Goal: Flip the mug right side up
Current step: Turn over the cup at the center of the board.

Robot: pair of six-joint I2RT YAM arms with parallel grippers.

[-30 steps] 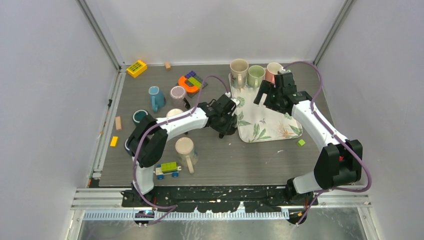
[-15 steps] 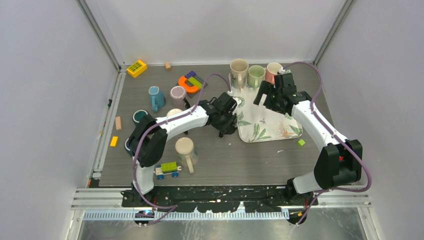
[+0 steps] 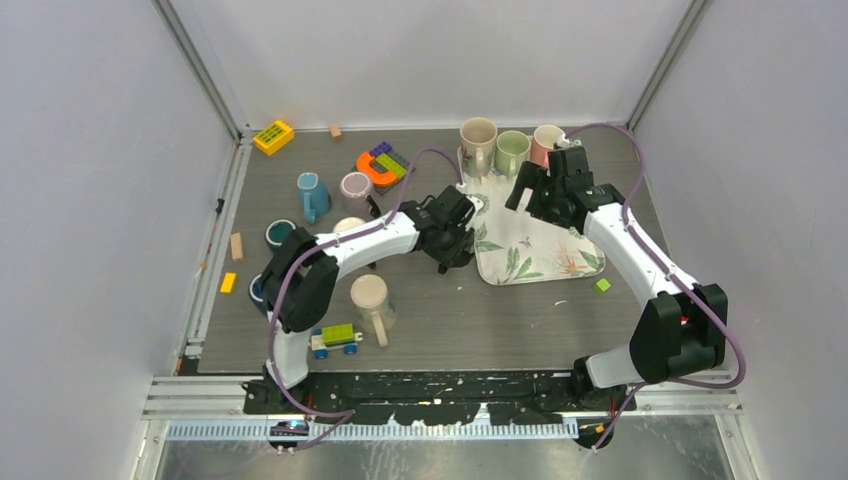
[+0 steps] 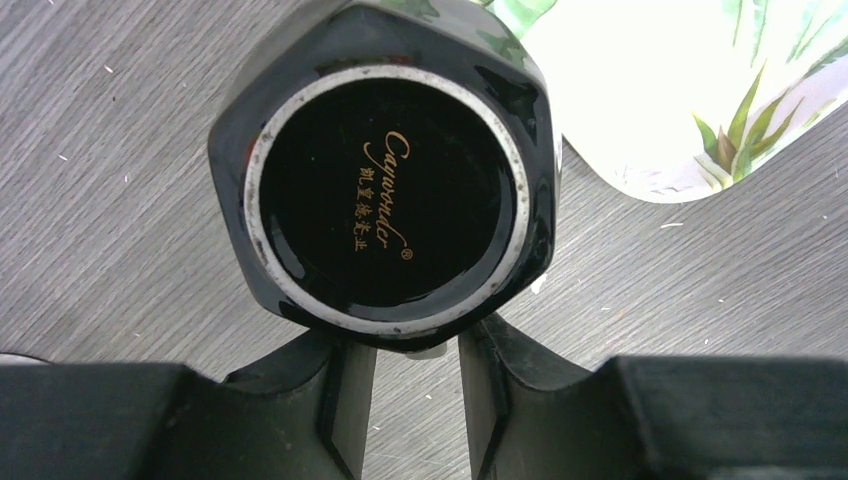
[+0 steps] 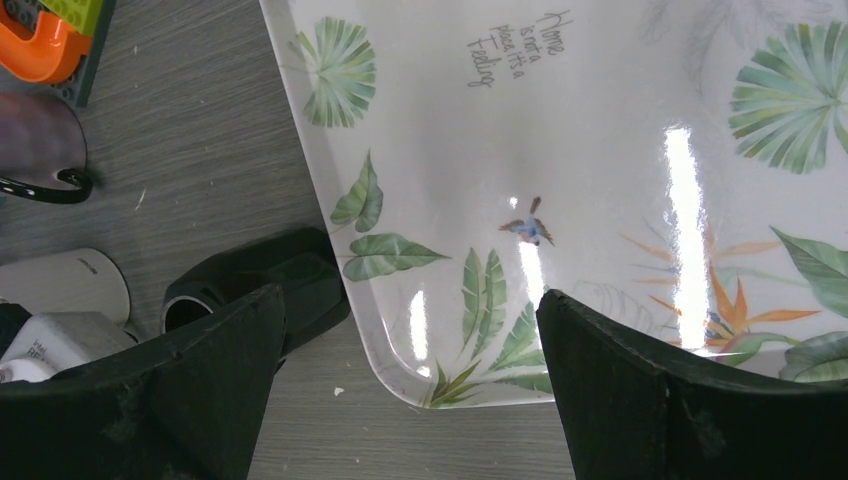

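Observation:
The black mug [image 4: 385, 190] stands upside down on the grey table just off the left corner of the leaf-print tray [image 3: 540, 250], its round base with gold lettering facing up. My left gripper [image 4: 418, 345] is at the mug's near side with its fingers drawn close together. The fingertips are hidden under the mug's edge, where the handle is out of sight. In the top view the left gripper [image 3: 452, 252] covers the mug. My right gripper [image 3: 535, 190] hovers wide open and empty over the tray [image 5: 560, 150]. The mug also shows in the right wrist view [image 5: 270, 280].
Cream [image 3: 478, 135], green [image 3: 512, 148] and pink [image 3: 546, 140] mugs stand at the tray's back edge. Blue [image 3: 312, 195] and purple [image 3: 355, 187] mugs, a cream mug upside down, a toy car [image 3: 335, 338] and scattered blocks lie to the left.
Almost nothing. Both arms shifted only slightly and the left gripper stays at the black mug.

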